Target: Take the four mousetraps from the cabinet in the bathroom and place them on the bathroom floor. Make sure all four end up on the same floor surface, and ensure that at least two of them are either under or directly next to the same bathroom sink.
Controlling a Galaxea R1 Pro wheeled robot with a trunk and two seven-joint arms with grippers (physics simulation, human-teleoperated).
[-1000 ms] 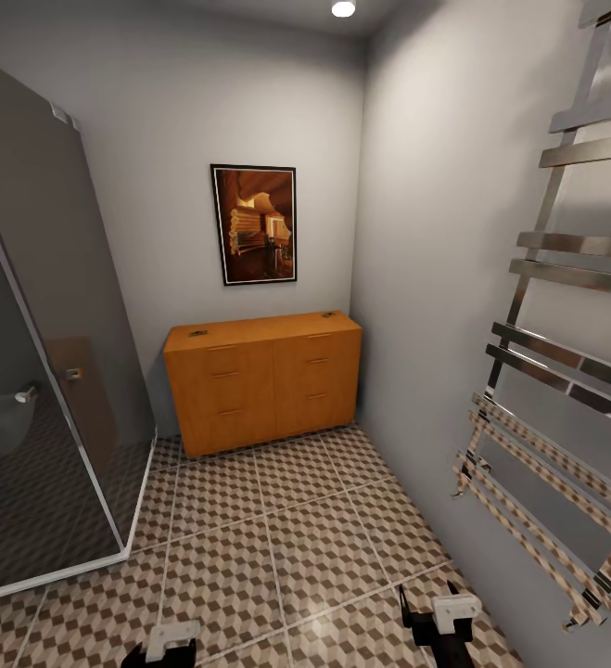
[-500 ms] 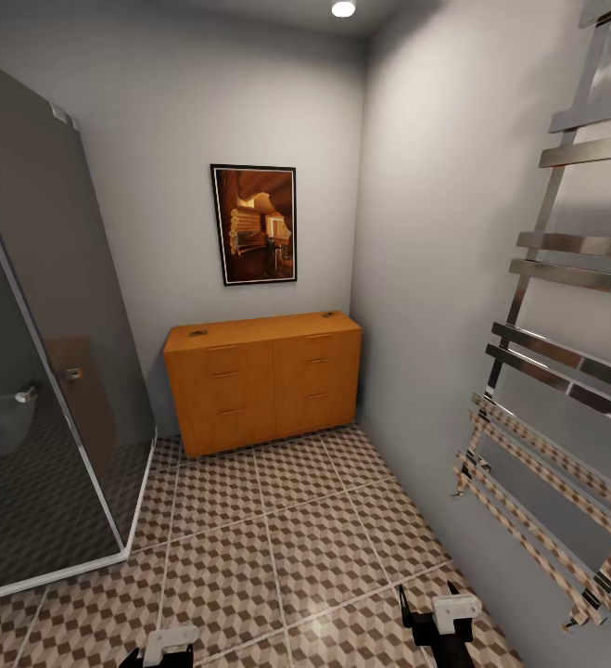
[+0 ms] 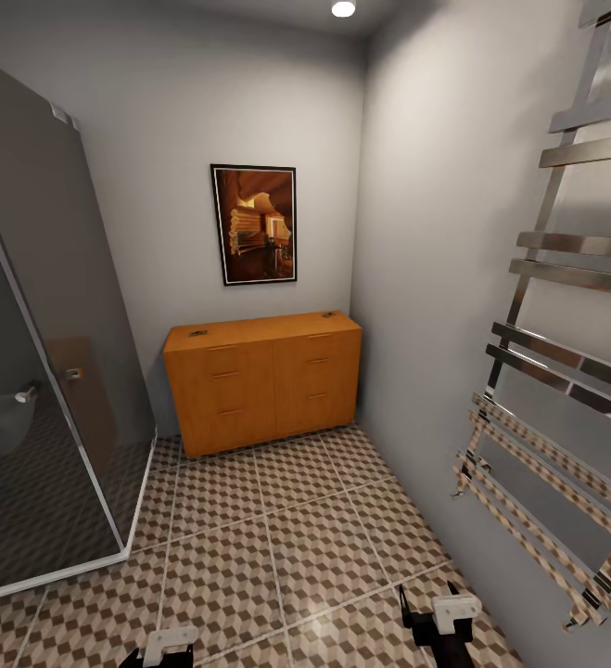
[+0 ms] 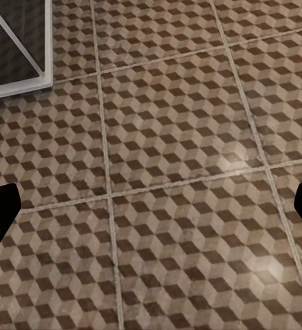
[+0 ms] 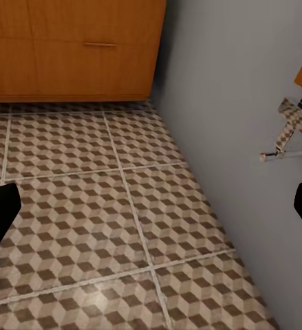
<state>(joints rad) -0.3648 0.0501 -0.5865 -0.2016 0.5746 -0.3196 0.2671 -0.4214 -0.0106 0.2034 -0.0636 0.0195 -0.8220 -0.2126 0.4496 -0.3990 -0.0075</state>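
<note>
Facing the cabinet (image 3: 263, 380) across the bathroom floor (image 3: 277, 547); two mousetraps (image 3: 198, 332) near its top's far corners; right gripper (image 3: 432, 623) nearer, spread; left gripper (image 3: 161, 649) spread.

An orange-brown wooden cabinet (image 3: 263, 380) stands against the far wall, tucked into the right corner, on the cube-patterned tiled floor (image 3: 277, 547). A framed picture (image 3: 254, 224) hangs above it. A glass shower enclosure (image 3: 36, 371) sits left; a chrome towel rail (image 3: 565, 371) hangs on the right wall.
</note>
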